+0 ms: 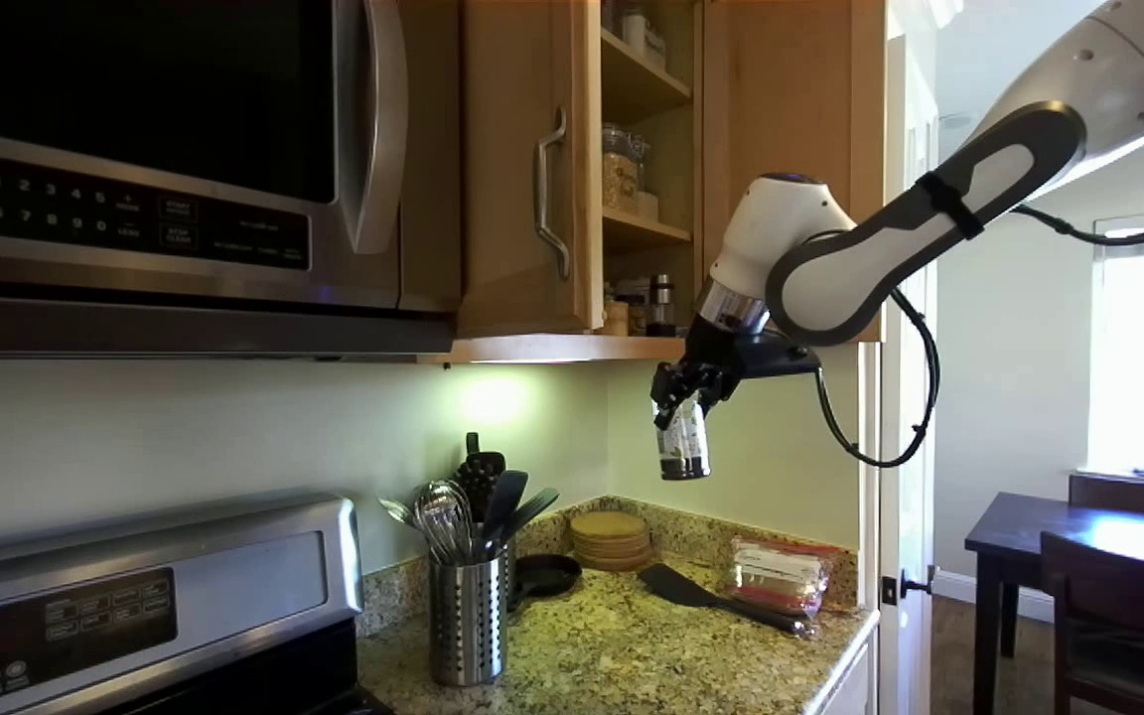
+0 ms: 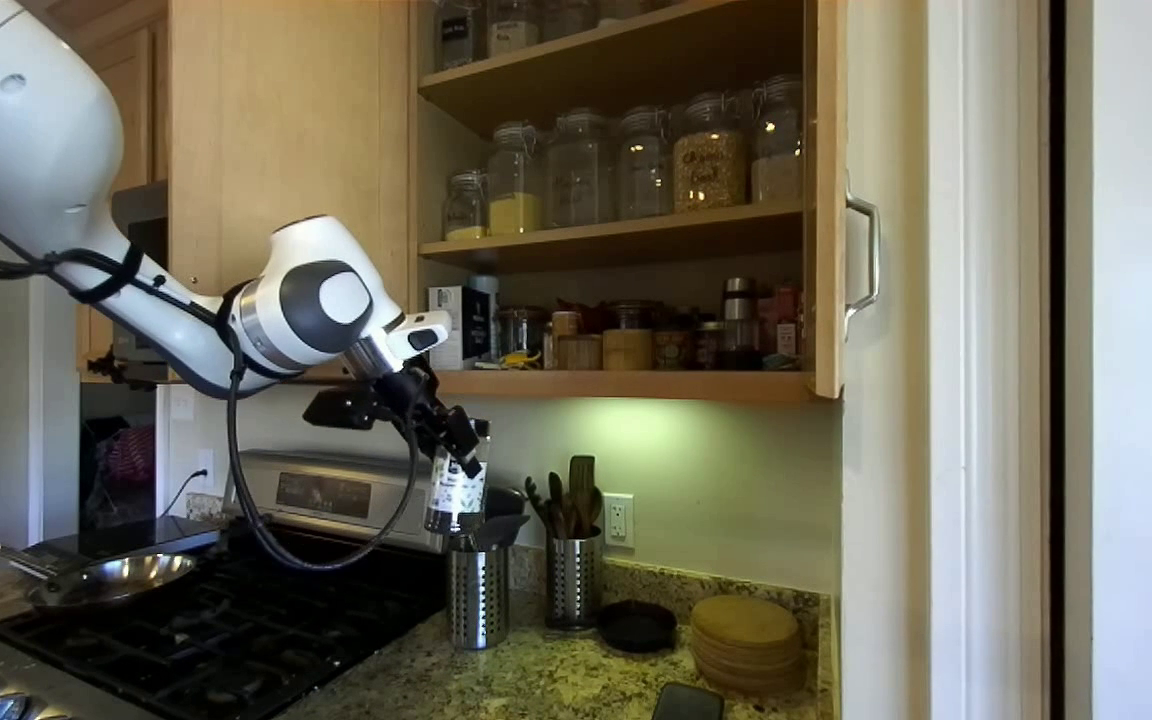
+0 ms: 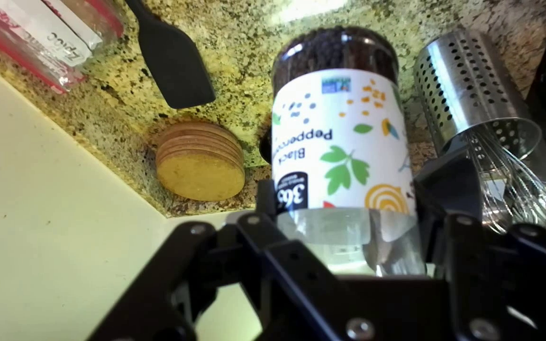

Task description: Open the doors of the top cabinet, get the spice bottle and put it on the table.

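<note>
Spice bottle (image 1: 683, 447), nearly upright with a slight tilt, hangs over the bench (image 1: 582, 655), well apart from it and lower than the base of the top cabinet (image 2: 616, 385). The jaws pinch it near its upper end, which they partly cover in both exterior views; the cap I cannot make out for certain. In the wrist view its label (image 3: 344, 142) reads upside down: "Black" is clear, the word next to it curves out of sight, and the jaws block the end nearest the camera. A black pan (image 1: 547, 574) on the bench is nearly all hidden behind the bottle there, while in an exterior view the bottle overlaps utensils (image 2: 504, 530) in a perforated metal holder (image 2: 479, 600). A black spatula (image 3: 178, 71) loses its handle to the wrist view's edge, near a stack of wooden rounds (image 3: 200, 166). In an exterior view the doors (image 2: 829, 200) stand open, one of them almost edge-on. The highest jars (image 2: 514, 30) lose their tops to the upper edge, small containers (image 2: 626, 345) below crowd dimly together, and the arm (image 1: 880, 248) runs out of both exterior views.
</note>
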